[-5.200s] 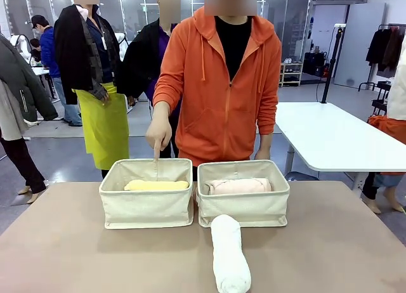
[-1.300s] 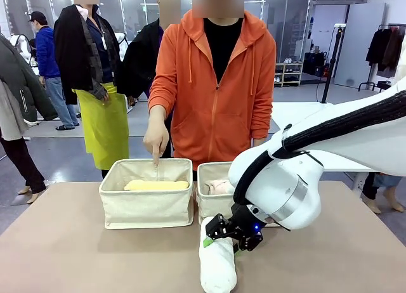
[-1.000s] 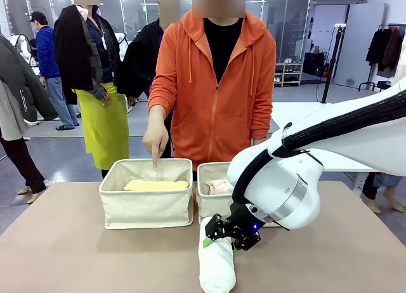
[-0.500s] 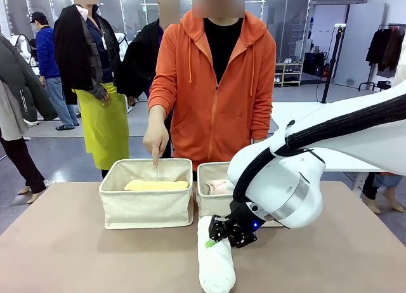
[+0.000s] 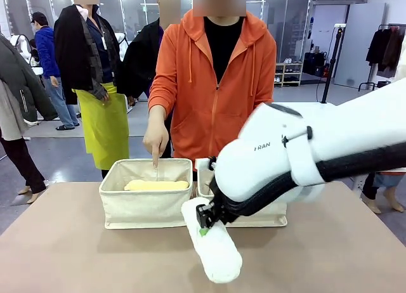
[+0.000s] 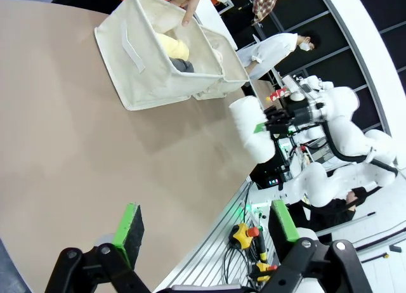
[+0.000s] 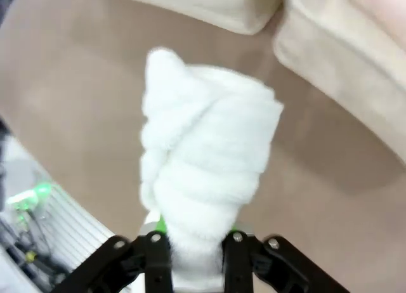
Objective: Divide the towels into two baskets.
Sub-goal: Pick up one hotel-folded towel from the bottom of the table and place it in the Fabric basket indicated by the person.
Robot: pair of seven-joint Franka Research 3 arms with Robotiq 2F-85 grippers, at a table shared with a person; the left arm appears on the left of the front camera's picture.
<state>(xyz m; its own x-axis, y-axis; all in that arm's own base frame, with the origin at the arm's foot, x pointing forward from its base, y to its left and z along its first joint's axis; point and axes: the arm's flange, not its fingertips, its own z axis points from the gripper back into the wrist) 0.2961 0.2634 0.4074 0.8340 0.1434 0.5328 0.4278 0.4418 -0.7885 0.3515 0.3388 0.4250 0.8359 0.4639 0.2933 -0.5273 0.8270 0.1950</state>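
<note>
The rolled white terry towel is clenched by the right gripper above the desk, before the cream canvas baskets; the left gripper is spread wide.

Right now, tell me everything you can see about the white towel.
The white towel is soft terry rolled into a thick cylinder. The right gripper is shut on it near its middle, squeezing the roll narrow between the fingers. It hangs tilted above the table just in front of the two baskets, one end pointing down toward the near edge. Nothing but the gripper appears to touch it.
</note>
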